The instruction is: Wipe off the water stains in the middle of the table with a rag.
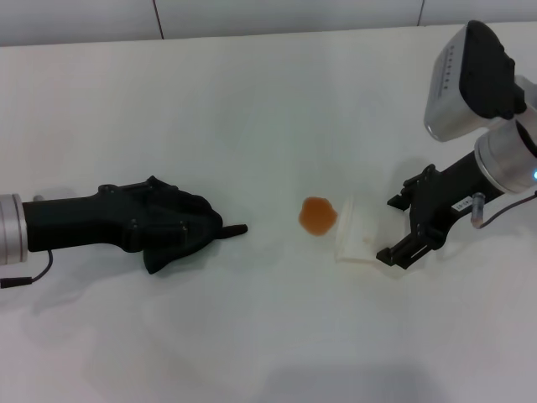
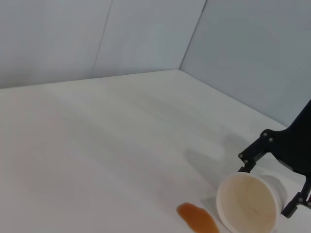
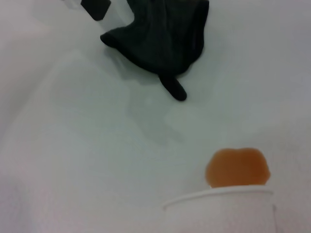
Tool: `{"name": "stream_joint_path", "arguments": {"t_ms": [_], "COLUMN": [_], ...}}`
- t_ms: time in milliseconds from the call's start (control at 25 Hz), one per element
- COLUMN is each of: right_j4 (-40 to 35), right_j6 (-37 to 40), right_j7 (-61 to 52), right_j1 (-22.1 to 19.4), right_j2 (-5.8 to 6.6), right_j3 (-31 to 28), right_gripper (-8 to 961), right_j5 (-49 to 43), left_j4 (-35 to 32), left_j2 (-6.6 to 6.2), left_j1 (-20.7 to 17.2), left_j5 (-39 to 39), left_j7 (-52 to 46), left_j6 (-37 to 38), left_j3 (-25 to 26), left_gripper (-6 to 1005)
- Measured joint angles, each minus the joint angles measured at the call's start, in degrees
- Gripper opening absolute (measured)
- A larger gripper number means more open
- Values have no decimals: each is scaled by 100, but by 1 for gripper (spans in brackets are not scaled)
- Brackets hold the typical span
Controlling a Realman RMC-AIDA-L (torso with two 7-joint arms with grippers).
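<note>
On the wide white matte tabletop [image 1: 252, 101], near its middle: one small roundish orange-brown liquid blot [image 1: 318, 216], just beside the mouth of one white translucent plastic cup [image 1: 354, 231]. Cup tipped on its side, long axis running across the robot's front, open mouth facing the blot and the left arm, nothing visible inside in the left wrist view. Black right gripper [image 1: 401, 227] at the cup's base end, fingers spread to either side of it; contact with the cup impossible to tell. To the left, well apart from the blot: one soft black wrinkled cloth [image 1: 180, 227] draped over the left gripper [image 1: 172, 225], bunched around its tip, one pointed corner stretched along the tabletop toward the blot and stopping well short of it. Left fingers open. Cloth's long axis in line with the left arm, lying across the robot's front. Blot unwiped, edges intact.
</note>
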State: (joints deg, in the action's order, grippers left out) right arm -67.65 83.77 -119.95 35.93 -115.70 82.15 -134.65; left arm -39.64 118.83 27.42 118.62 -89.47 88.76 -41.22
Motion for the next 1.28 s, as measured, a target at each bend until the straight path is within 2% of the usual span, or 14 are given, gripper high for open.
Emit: {"name": "stream_joint_path", "arguments": {"t_ms": [440,1280], "right_j4": [99,119], "right_j6": [-154,-310], "right_j7": [-2,-11], "right_j1": [-3,-7], "right_j2": [13,22], "right_j3": [188,148], "right_gripper": [802,787], "right_j5": [-98,-91], "left_j4": [5,9], "left_j2": [0,0], "left_j1": [9,20], "left_j5": [3,-39], "left_j7": [0,0], "left_j6": [1,-22], "left_j3": [0,0], "left_gripper": [841,837]}}
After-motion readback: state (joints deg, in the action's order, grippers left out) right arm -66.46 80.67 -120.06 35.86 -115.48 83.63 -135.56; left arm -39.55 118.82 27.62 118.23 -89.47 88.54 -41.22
